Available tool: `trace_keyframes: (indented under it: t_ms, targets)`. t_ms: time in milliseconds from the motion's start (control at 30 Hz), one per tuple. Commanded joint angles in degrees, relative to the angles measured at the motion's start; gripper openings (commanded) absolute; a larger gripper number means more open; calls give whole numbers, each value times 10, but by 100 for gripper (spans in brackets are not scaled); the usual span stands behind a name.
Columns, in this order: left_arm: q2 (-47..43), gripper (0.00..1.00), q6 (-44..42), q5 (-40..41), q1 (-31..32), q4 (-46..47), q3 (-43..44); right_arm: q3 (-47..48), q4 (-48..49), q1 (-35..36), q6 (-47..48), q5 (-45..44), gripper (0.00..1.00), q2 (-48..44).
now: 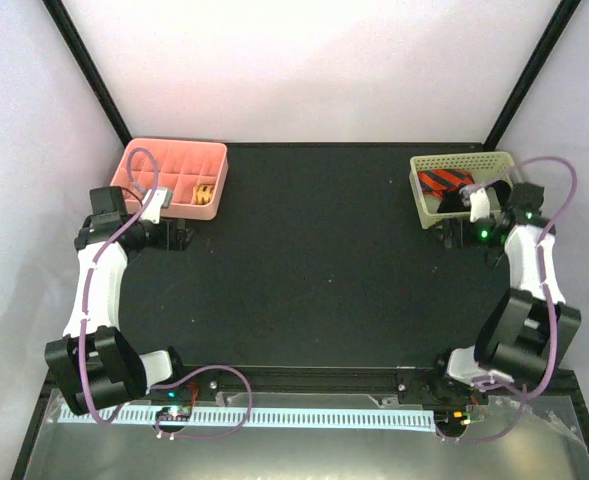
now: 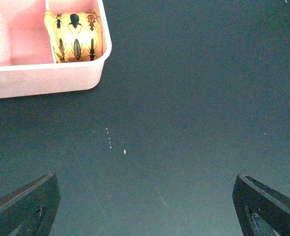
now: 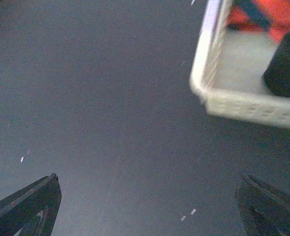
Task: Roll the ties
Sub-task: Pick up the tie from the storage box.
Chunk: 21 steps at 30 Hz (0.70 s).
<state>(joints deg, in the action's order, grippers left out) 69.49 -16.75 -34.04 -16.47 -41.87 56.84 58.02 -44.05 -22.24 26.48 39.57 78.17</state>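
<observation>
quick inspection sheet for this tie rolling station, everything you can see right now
surface: black table, bare between the arms
job's things: rolled tie, yellow with a beetle print, in a corner compartment of the pink tray; striped tie, red and black, unrolled in the basket
clutter: dark item in the basket, cannot tell what it is; white specks on the table
grippers: left gripper open, empty, near the tray; right gripper open, empty, beside the basket
cables: purple cables looped along both arms, clear of the ties
surroundings: white walls, black frame posts, perforated strip at the near edge
</observation>
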Motion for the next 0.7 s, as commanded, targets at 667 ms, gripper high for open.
trace_keyframes:
  t_ms: [667]
  targets:
    - [15, 99, 34, -51, 16, 57, 46, 459, -59, 69, 125, -317, 100, 430]
